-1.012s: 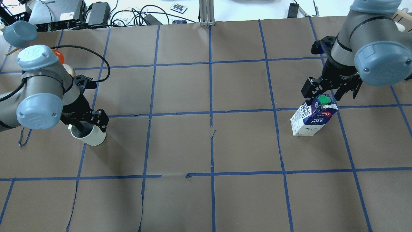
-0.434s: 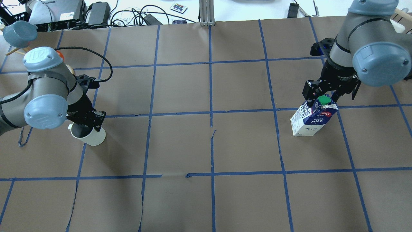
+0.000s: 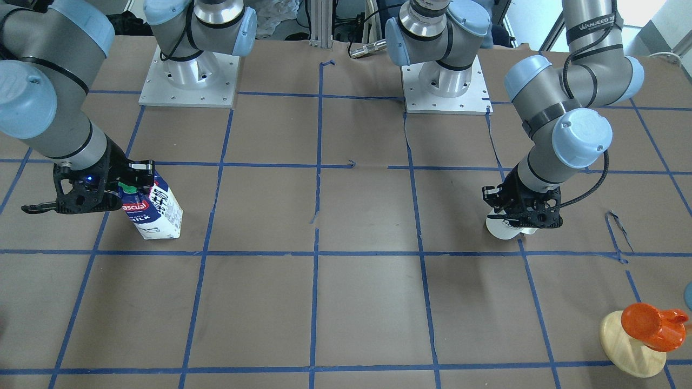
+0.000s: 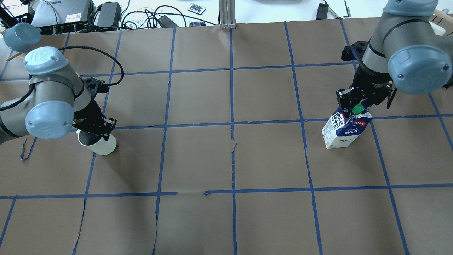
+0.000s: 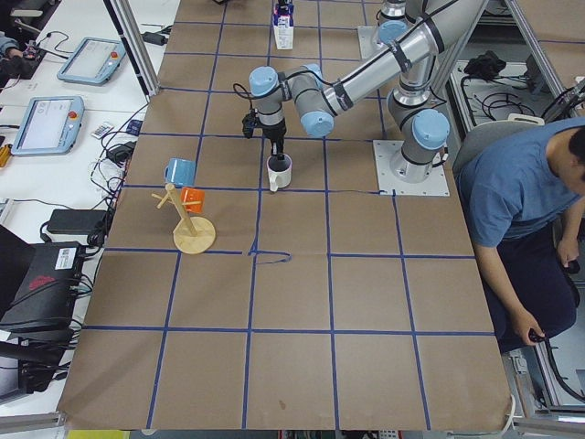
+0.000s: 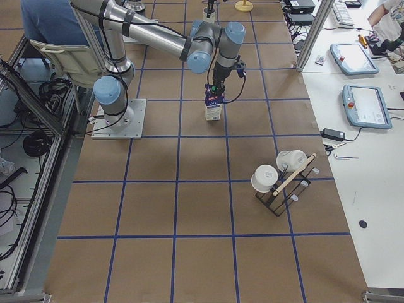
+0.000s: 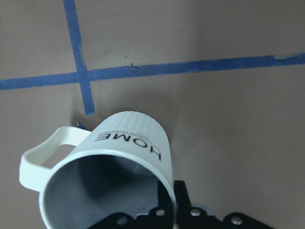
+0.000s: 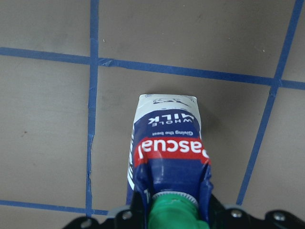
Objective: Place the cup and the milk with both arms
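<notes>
Far left edge of the desk (image 4: 230, 159): wooden stand (image 3: 630, 348) with an orange mug (image 3: 651, 323) on it, well apart from the cup.

Left arm (image 4: 49, 102) reaches down to the cup (image 4: 102, 146) on the left side of the desk. The cup is just below a crossing of the blue tape lines (image 4: 198, 124). Left fingers (image 7: 180, 194) are pinching the cup's wall at the rim, one inside and one outside. The cup is tilted, the grey inside shows, "HOME" faces the wrist camera upside down, and the handle sticks out on the side opposite the pinch. I can't tell if its base touches the desk.

The middle of the desk is brown paper with a tape grid.

Right arm (image 4: 407, 60) is over the milk (image 4: 345, 132) on the right side of the desk. The carton is in the cell just below the horizontal tape line, leaning, with its "MILK" face toward the overhead camera. Right fingers (image 4: 343, 101) are closing around the gable top, one on each side of the green cap (image 4: 357, 109). I can't tell if the bottom edge is on the desk or slightly up.
</notes>
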Available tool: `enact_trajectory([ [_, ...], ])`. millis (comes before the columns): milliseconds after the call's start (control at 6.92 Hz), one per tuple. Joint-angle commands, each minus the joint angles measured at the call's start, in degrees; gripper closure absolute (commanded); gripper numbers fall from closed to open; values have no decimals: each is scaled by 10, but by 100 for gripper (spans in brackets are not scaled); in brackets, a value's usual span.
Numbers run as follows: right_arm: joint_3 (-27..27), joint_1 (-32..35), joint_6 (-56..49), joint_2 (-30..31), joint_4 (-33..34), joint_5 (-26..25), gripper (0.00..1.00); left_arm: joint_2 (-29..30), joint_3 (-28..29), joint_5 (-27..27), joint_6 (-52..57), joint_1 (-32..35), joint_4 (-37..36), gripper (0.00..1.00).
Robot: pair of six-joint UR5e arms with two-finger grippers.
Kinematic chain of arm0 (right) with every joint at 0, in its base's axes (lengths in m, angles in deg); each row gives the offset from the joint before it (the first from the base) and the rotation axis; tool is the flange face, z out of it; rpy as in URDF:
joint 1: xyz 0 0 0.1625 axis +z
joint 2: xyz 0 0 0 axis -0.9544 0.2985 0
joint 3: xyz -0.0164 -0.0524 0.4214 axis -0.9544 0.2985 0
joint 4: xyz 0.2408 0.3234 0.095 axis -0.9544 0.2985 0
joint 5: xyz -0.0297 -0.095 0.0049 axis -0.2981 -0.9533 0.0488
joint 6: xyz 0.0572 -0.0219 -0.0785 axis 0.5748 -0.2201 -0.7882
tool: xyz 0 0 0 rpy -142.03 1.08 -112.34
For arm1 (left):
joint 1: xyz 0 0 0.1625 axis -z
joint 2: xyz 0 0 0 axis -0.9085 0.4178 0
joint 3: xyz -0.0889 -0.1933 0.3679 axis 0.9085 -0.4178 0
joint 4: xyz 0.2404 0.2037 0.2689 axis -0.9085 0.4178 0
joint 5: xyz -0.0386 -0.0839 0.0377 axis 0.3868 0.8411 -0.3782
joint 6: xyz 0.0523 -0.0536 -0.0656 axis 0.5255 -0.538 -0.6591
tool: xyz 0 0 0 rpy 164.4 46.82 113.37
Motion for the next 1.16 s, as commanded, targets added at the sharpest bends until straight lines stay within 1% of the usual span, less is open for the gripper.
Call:
enact_trajectory([
  [0, 10, 0, 0, 0, 0, 0, 85, 1, 61, -1, -115, 91, 50, 100],
  [145, 26, 0, 0, 1, -2, 0, 85, 10, 97, 8, -179, 139, 76, 100],
  [289, 53, 2, 0, 2, -13, -1, 85, 13, 116, 15, -240, 185, 86, 100],
  [434, 72, 4, 1, 2, -25, 2, 84, 14, 124, 27, -319, 236, 85, 100],
  [578, 78, 10, 28, -1, -26, 15, 84, 21, 128, 37, -378, 281, 85, 100],
  [723, 83, 21, 40, -4, -26, 27, 84, 26, 128, 48, -422, 316, 81, 100],
  [867, 85, 38, 65, -6, -25, 27, 84, 35, 128, 72, -507, 346, 76, 100],
  [1012, 88, 56, 91, -7, -24, 27, 84, 51, 128, 78, -559, 378, 60, 100],
])
